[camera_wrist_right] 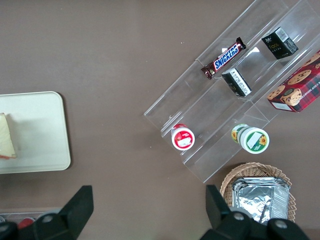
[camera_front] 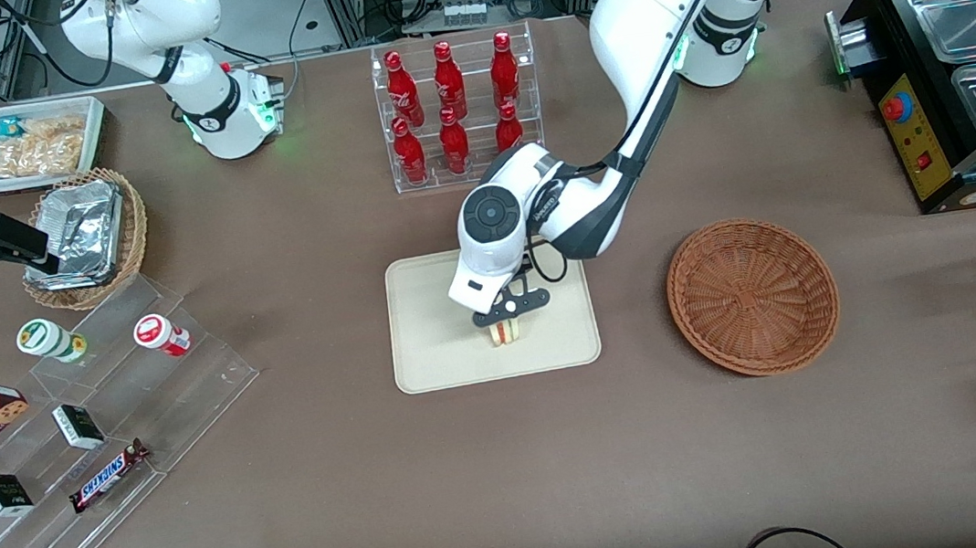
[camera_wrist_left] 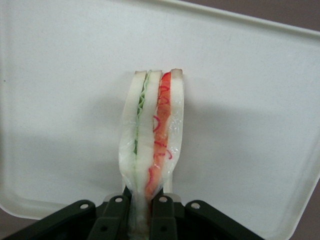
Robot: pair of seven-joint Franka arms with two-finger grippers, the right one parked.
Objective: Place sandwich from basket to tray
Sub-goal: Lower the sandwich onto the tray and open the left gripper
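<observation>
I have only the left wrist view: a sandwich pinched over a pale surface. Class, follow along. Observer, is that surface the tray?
Observer: Yes. The gripper holds the sandwich over the cream tray, jaws shut on it.
Operator: Anything left in the basket?
Observer: No, the reddish-brown basket beside the tray sits empty.
Operator: What stands near the tray?
Observer: A clear rack of red bottles, farther from the front camera than the tray.

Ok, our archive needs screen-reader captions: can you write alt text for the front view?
The gripper holds the sandwich, fingers shut on it, over the tray at mid-table. The empty basket sits beside the tray, toward the working arm's end.
</observation>
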